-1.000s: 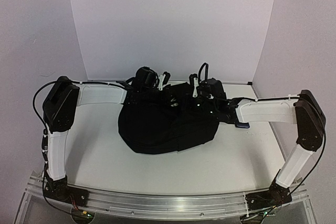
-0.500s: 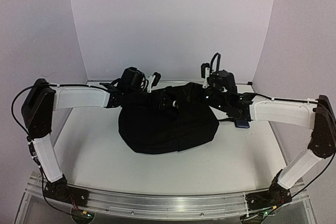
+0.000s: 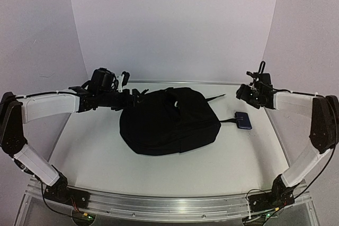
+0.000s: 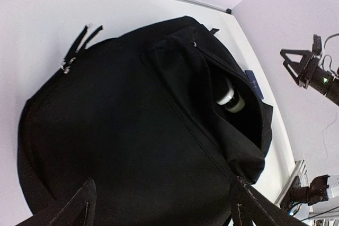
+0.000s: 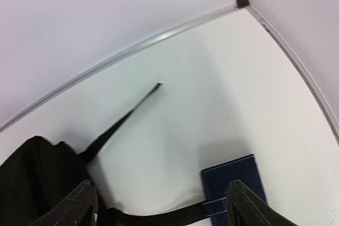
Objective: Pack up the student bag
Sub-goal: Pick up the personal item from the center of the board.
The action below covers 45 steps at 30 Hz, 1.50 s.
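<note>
Evidently both claws are empty. In the left wrist view, the left gripper (image 4: 161,197) is spread wide, its two fingers framing the student bag (image 4: 132,130) from just above, touching nothing. The right gripper (image 5: 159,197) is equally wide and hangs over the table just to the right of the bag.

Outward from the left claw, the black backpack lies slumped in the middle of the table. A pocket mouth gapes on its right side, and a white-and-black bottle-like item (image 4: 230,98) shows inside it. A pair of zipper pulls (image 4: 79,46) trails off the bag's far left edge.

Outward from the right claw, a navy booklet (image 5: 233,181) lies flat on the table just to the right of the bag. A black strap (image 5: 159,216) from the bag runs across its near end. A second loose strap (image 5: 124,120) points away towards the far wall.

By my reading, the packing is partly done: one item is in and the booklet is still out. The next move probably falls to the right arm, which must come down on the booklet. It needs to catch a free edge without pinching the strap lying over it. The left claw is well placed to hold the pocket mouth open, provided it takes fabric alone and not the bottle.
</note>
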Motion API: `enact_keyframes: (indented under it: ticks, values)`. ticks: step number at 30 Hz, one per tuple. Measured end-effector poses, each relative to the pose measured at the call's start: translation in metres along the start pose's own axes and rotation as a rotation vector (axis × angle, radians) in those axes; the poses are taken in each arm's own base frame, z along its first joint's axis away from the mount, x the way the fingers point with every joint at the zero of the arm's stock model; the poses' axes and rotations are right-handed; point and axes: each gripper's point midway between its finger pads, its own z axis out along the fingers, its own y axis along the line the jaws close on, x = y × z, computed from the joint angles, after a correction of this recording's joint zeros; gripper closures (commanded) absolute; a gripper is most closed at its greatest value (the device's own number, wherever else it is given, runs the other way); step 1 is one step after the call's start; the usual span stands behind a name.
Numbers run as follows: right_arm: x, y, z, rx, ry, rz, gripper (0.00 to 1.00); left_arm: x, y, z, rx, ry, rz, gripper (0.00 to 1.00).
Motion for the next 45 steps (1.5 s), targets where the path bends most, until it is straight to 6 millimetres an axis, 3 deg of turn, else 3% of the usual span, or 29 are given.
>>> enact_keyframes:
  ticks: [3, 6, 11, 25, 33, 37, 45]
  values:
    - [0.017, -0.038, 0.02, 0.103, 0.07, -0.005, 0.26, -0.003, 0.014, -0.007, -0.024, -0.02, -0.033, 0.12]
    - [0.041, -0.054, 0.038, 0.172, 0.157, -0.052, 0.3, -0.002, 0.018, -0.01, -0.029, -0.024, -0.052, 0.12]
    - [0.06, -0.065, 0.063, 0.244, 0.239, -0.113, 0.31, 0.004, 0.028, -0.01, -0.038, -0.018, -0.084, 0.13]
    - [0.083, -0.078, 0.1, 0.347, 0.338, -0.228, 0.37, 0.005, 0.039, -0.013, -0.051, -0.032, -0.111, 0.12]
    - [0.081, -0.075, 0.104, 0.405, 0.323, -0.298, 0.74, 0.005, 0.042, -0.014, -0.053, -0.039, -0.113, 0.12]
    - [0.083, -0.074, 0.105, 0.417, 0.32, -0.312, 0.98, 0.004, 0.041, -0.014, -0.046, -0.041, -0.112, 0.12]
    - [0.082, -0.069, 0.096, 0.432, 0.315, -0.331, 1.0, 0.003, 0.039, -0.015, -0.036, -0.039, -0.102, 0.12]
